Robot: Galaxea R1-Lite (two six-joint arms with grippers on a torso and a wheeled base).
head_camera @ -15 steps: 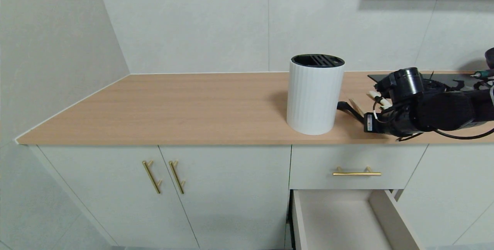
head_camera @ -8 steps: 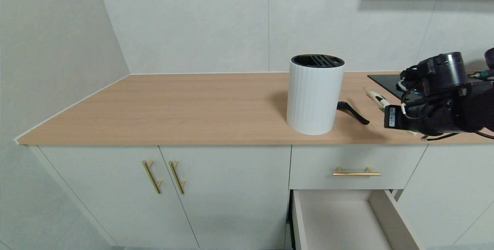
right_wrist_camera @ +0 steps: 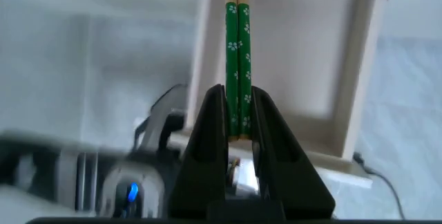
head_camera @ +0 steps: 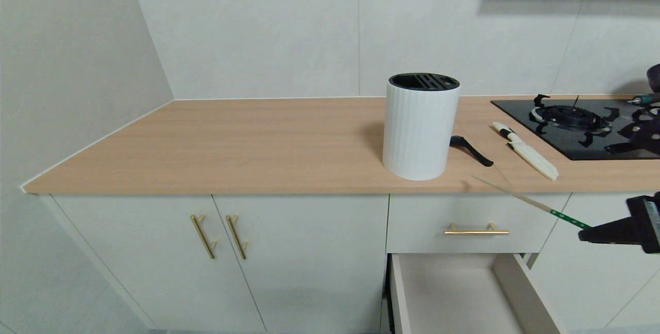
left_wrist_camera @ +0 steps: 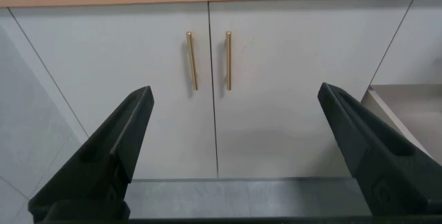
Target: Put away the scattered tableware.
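The right end effector [head_camera: 588, 234] is clamped on a pair of chopsticks [head_camera: 531, 201] in front of the tabletop [head_camera: 258, 143], above the open drawer [head_camera: 448, 293], while the left end effector [left_wrist_camera: 235, 91] gapes wide; this looks like the carrying step, and the next move calls for lowering the chopsticks into the drawer and releasing them.

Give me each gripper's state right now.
Left gripper: open, holding nothing.
Right gripper: closed on the chopsticks.

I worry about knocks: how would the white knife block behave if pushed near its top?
The white knife block stands taller than wide on a flat base, so a high push may tip it rather than slide it. Its ribbed wall probably gives decent grip.
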